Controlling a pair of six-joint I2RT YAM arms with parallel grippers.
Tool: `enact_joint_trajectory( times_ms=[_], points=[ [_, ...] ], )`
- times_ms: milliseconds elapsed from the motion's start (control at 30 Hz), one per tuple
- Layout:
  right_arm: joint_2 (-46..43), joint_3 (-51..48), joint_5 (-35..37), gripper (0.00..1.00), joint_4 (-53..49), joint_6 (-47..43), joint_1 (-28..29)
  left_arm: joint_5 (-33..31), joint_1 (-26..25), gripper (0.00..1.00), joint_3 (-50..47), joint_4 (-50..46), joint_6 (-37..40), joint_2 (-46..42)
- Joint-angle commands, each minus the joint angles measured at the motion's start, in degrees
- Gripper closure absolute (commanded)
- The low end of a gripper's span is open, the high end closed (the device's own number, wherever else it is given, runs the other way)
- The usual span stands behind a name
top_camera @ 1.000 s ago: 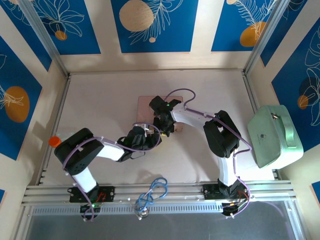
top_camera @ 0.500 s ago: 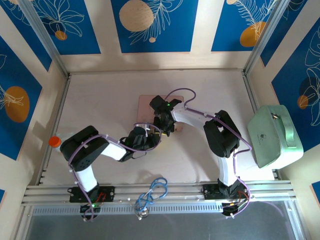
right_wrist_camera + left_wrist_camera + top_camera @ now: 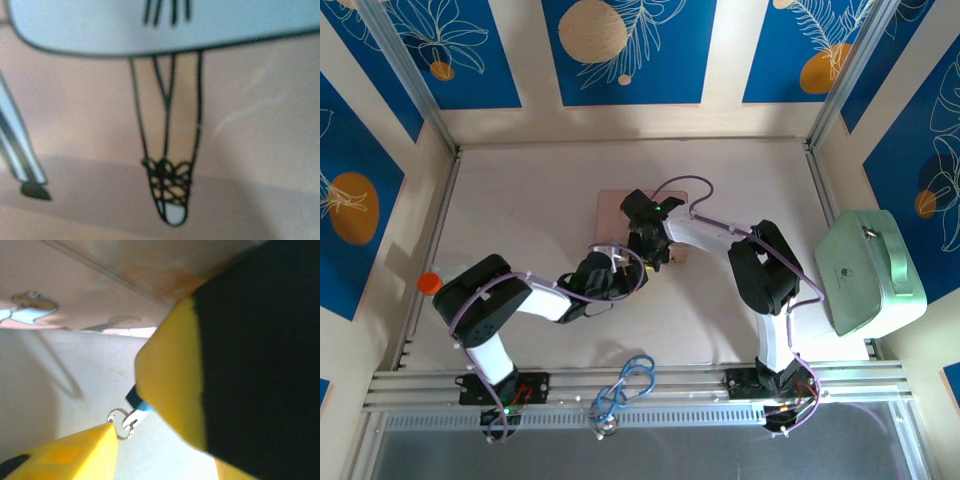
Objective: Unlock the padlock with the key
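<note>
Blue-bodied and tiny, spotted the padlock [image 3: 139,404] just off the pink box [image 3: 615,212], seemingly pinched in the narrow jaws of the right gripper low over the counter [image 3: 520,200], found the jaws of the left gripper open, so pegged the key-turning as all still undone.

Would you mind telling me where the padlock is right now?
In the left wrist view, the padlock sits between the yellow fingers of the right gripper, close beside the pink box.

Far table [image 3: 540,190] open; pink box [image 3: 612,215] mid-table; green case [image 3: 870,270] blocks right edge.
</note>
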Motion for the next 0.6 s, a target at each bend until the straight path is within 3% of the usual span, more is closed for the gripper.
enact_joint_trajectory(
  times_ms=[0,267,467,567],
  points=[
    [0.12,-0.04,-5.90,0.77,-3.74,-0.33,1.40,-3.29,1.03,0.46,2.79,-2.36,3.13,0.47],
    [0.11,-0.38,-7.47,0.77,-3.12,0.24,1.22,-0.42,1.75,0.68,5.13,3.22,2.92,5.73],
    [-0.01,-0.80,-7.53,0.77,-2.75,0.31,1.09,-0.72,1.93,0.91,4.02,4.17,2.61,4.32],
    [-0.42,-1.17,-7.04,0.76,-2.03,0.63,1.22,-0.75,1.96,0.98,3.46,4.00,2.05,3.39]
  ],
)
